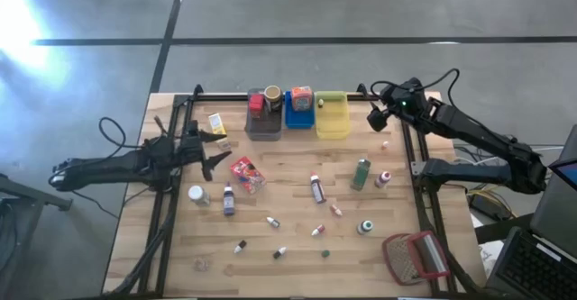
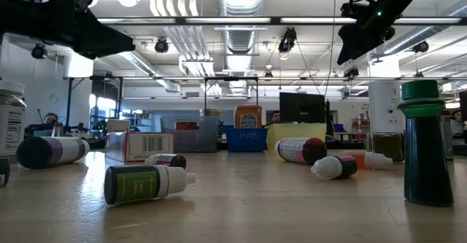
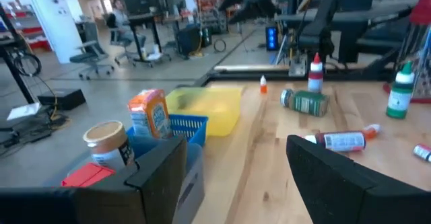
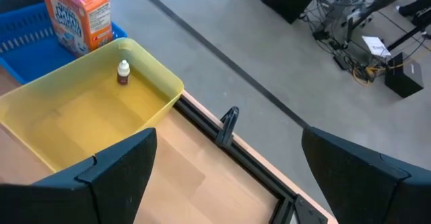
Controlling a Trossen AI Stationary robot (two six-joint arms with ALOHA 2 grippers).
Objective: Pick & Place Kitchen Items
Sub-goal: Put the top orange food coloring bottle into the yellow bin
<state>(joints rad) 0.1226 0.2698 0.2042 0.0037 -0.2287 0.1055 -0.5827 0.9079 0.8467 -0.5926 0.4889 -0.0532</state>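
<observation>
The right gripper (image 1: 378, 117) hangs wide open and empty beside the yellow rectangular plastic bin (image 4: 40, 120) holding a tiny white-capped brown bottle (image 4: 123, 72).

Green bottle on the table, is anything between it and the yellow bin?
Nothing visible. The green bottle lies on bare wood, and the stretch up to the yellow bin is free. The right gripper, open, is beside the bin, off that line.
</observation>
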